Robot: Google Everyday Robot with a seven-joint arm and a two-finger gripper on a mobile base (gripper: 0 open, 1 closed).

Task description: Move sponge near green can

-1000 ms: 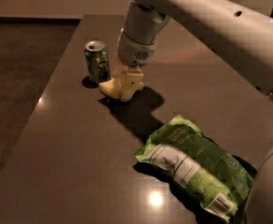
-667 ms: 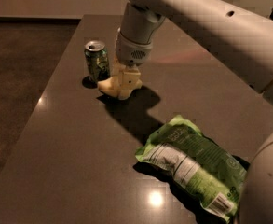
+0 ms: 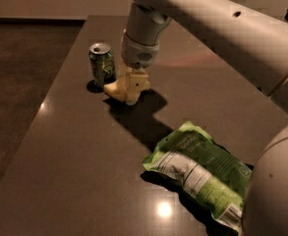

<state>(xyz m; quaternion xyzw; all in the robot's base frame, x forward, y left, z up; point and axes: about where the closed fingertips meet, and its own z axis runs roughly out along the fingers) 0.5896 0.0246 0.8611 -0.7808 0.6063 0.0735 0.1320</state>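
Note:
The green can stands upright on the dark table, far left of its middle. The pale yellow sponge sits low at the table surface just right of the can, a small gap apart from it. My gripper reaches down from above right and is open at the sponge's right end, with its cream fingers on either side. The white arm runs off to the upper right.
A large flat light-green snack bag lies on the table at the front right. The table's left edge drops to a dark floor. Part of the robot's white body fills the lower right corner.
The gripper and the sponge have shifted a little to the left, closer to the green can. The can and the bag have not moved.

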